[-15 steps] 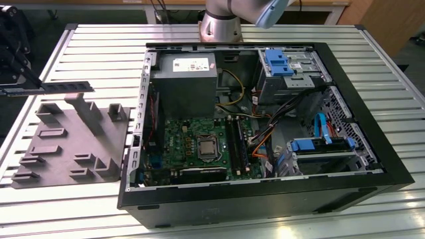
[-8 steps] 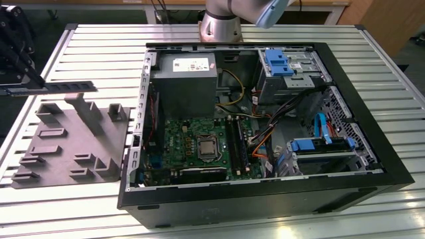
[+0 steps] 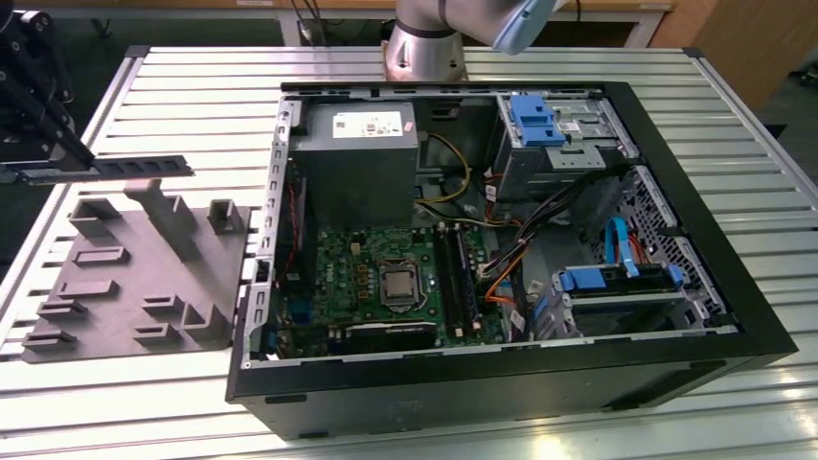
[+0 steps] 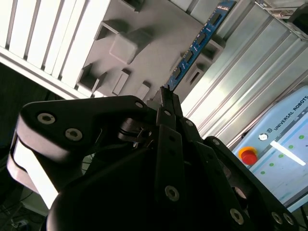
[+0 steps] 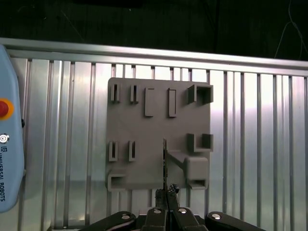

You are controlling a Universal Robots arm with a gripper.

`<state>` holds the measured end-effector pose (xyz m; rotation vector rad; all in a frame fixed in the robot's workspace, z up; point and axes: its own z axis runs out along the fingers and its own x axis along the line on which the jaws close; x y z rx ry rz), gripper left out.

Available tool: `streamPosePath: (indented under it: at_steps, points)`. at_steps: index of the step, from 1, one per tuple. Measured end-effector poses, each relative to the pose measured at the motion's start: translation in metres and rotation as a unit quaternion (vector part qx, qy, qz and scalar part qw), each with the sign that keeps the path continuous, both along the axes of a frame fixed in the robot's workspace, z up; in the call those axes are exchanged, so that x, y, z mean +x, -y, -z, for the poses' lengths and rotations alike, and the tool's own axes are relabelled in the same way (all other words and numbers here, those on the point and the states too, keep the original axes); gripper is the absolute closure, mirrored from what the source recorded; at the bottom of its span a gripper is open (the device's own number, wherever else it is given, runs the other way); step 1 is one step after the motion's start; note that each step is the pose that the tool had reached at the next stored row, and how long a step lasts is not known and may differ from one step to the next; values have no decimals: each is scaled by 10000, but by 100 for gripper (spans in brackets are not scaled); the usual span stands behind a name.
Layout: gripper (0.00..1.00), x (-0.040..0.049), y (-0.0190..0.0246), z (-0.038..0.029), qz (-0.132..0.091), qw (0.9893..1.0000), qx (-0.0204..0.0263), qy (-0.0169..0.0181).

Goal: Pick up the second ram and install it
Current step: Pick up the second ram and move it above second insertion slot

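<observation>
The end effector is black, the second ram blue with dark chips, the holder matt grey on the silver ribbed desk, and in the exterior view's right half a black case frames a green motherboard and bright blue latches.

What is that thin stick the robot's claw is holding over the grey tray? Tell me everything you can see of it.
The second ram is a thin, flat, narrow circuit-board stick, dark in the exterior view, blue with small dark chips in the second wrist view. The gripper pinches it near the middle; the rest juts out level, over the grey moulded holder, seemingly clear of it.
</observation>
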<state>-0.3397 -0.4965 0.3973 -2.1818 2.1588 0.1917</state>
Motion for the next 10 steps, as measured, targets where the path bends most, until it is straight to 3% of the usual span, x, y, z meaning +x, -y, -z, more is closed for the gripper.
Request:
streamPosePath:
  at_steps: [10]
  points:
    - [89, 72, -3, 0, 0, 10000, 0, 0]
